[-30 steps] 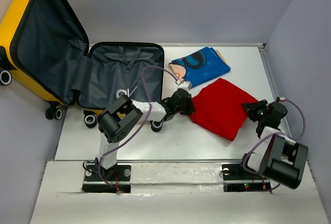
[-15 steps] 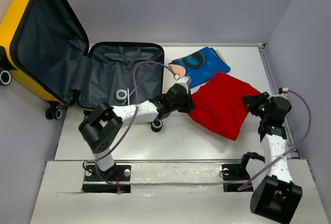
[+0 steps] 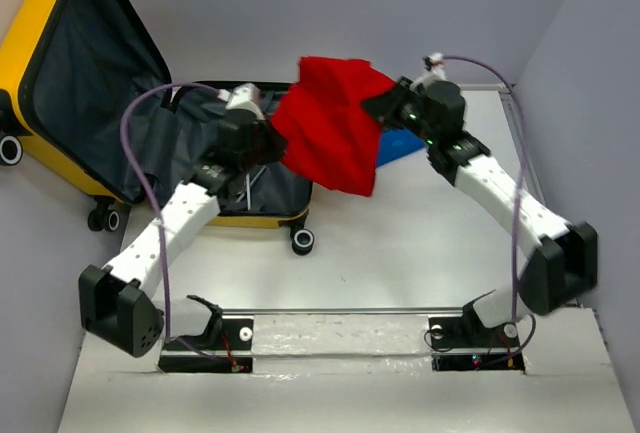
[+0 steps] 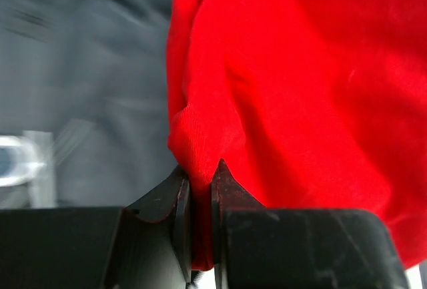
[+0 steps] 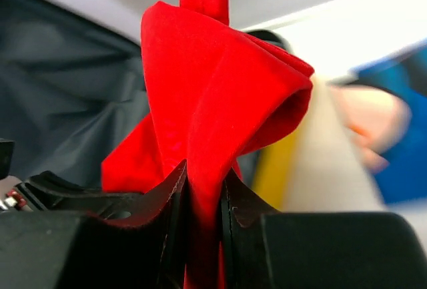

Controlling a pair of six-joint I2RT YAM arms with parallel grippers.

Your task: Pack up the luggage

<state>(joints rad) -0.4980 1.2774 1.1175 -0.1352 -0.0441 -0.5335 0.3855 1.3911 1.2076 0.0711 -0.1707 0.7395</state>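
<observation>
Red garment (image 3: 330,143), limp and probably light, pinched at opposite edges by left gripper (image 4: 200,172) and right gripper (image 5: 203,175) above open yellow suitcase (image 3: 30,43)

Top view: red cloth (image 3: 330,138) hides most of the blue item (image 3: 398,143) and the right end of the luggage (image 3: 90,83) lower half. Left wrist: pale object (image 4: 13,162) at frame left is too blurred to identify.

The top external camera looks down from above and behind the arm bases (image 3: 205,338), taking in the whole table (image 3: 420,253). Each wrist camera peers closely along its own fingers (image 4: 170,212); all three views share the red cloth (image 3: 330,143) between them and the luggage (image 3: 90,83) lining beyond.
</observation>
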